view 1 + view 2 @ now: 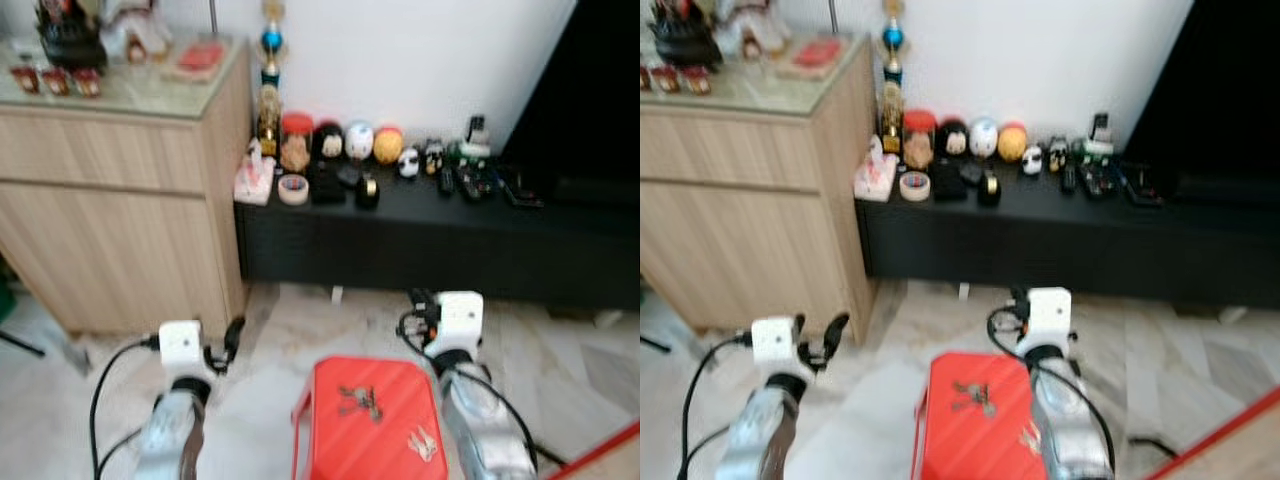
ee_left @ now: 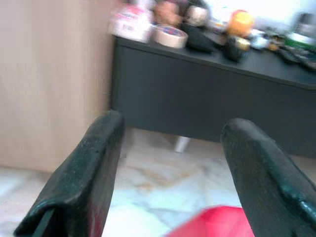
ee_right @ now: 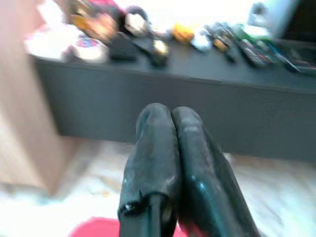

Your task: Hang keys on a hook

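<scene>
Nearest the head camera, at the bottom middle of the frame, sits a red stool (image 1: 372, 418) with two bunches of keys on its seat: one bunch of keys (image 1: 358, 400) near the seat's middle and a second bunch (image 1: 423, 443) toward its lower right corner. Neither bunch is touched by a gripper.

At the lower left of the frame, the left gripper (image 2: 168, 163) is spread wide, its two black fingers (image 2: 86, 173) well apart with bare floor and a corner of the red stool between them. At the lower middle-right, just beside the stool, the right gripper (image 3: 170, 163) is clenched, its two fingers pressed together with nothing between them.

Both silver arms rise from the bottom edge over a pale marble floor (image 1: 270, 330).

Across the middle of the frame runs a low black cabinet (image 1: 420, 240), its top crowded with small figurines, a roll of tape (image 1: 293, 189) and remote controls (image 1: 470, 182). A wooden sideboard (image 1: 120, 200) fills the upper left, touching the cabinet's end. A large dark screen (image 1: 590, 100) occupies the upper right.
</scene>
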Robot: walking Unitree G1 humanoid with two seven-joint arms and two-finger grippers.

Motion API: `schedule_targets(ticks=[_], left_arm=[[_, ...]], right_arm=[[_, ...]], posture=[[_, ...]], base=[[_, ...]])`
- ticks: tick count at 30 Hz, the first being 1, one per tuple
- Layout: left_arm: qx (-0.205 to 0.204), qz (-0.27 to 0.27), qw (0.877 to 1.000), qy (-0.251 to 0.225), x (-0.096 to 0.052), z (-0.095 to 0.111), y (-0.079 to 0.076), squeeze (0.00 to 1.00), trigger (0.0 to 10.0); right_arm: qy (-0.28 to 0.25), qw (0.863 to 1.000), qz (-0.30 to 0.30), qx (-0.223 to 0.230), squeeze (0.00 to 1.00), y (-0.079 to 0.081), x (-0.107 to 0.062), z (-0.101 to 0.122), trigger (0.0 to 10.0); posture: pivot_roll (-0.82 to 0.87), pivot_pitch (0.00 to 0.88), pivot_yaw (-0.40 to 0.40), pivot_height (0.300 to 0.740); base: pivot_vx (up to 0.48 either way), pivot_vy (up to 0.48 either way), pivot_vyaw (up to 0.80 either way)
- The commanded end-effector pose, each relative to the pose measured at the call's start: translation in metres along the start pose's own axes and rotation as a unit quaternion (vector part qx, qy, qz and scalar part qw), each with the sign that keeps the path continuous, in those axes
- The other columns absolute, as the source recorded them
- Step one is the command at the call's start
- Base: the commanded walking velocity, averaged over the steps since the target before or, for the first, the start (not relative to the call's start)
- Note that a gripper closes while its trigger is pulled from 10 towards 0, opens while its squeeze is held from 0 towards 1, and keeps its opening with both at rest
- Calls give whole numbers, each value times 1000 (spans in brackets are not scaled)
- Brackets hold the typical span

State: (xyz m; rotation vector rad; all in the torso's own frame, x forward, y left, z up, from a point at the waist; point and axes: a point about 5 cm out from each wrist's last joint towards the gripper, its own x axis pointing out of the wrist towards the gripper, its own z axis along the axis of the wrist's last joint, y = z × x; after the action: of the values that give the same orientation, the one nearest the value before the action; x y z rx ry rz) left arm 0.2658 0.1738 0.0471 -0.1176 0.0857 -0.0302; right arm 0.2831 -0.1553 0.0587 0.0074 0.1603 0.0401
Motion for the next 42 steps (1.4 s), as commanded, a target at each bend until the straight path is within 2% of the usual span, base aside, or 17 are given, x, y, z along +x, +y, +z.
schedule_targets(ticks=[1, 4, 6, 8, 12, 14, 18, 19, 23, 31, 42], left_arm=[[9, 0, 1000, 2, 0, 1, 2, 0, 10000], [9, 0, 1000, 3, 0, 1, 2, 0, 10000], [9, -1, 1000, 5, -1, 0, 2, 0, 10000], [9, -1, 1000, 5, -1, -1, 2, 0, 10000], [10, -2, 1000, 9, -2, -1, 3, 0, 10000], [11, -2, 1000, 11, -3, -2, 3, 0, 10000], [12, -1, 1000, 21, -6, -6, 7, 0, 10000], [17, 4, 999, 32, -8, -12, 11, 0, 10000], [18, 2, 999, 32, -10, -11, 12, 0, 10000], [18, -3, 1000, 24, -7, -8, 8, 0, 10000], [9, -10, 1000, 17, -7, -7, 3, 0, 10000]], right_arm=[[20, 1000, -3, -7, 0, 0, -1, -6, 10000], [33, 999, -9, -6, 0, -1, -2, -12, 10000], [73, 997, -30, 10, 0, -6, -5, -25, 10000], [83, 996, -37, 14, 0, -7, -6, -29, 10000], [177, 977, -101, 57, 0, -21, -19, -62, 10000], [178, 977, -106, 58, 0, -22, -21, -64, 10000], [126, 989, -75, 29, 0, -20, -24, -57, 10000], [91, 995, -45, 16, 0, -14, -23, -49, 10000], [28, 999, -5, -19, 0, -4, -25, -33, 10000], [-30, 999, 19, -25, 0, -1, -31, -20, 10000], [-49, 999, 6, -15, 0, -2, -27, -12, 10000]], posture=[[8, 2, -111, 740], [7, 4, -111, 740], [7, 4, -111, 740], [7, 4, -111, 740], [9, 15, -111, 740], [12, 22, -109, 740], [9, 28, -105, 740], [3, 31, -104, 740], [6, 35, -104, 740], [-2, 27, -103, 740], [3, 19, -104, 740]], base=[[0, 0, 0], [0, 0, 0], [0, 0, 0], [0, 0, 0], [0, 0, 0], [0, 0, 0], [0, 0, 0], [0, 0, 0], [0, 0, 0], [0, 0, 0], [0, 0, 0]])
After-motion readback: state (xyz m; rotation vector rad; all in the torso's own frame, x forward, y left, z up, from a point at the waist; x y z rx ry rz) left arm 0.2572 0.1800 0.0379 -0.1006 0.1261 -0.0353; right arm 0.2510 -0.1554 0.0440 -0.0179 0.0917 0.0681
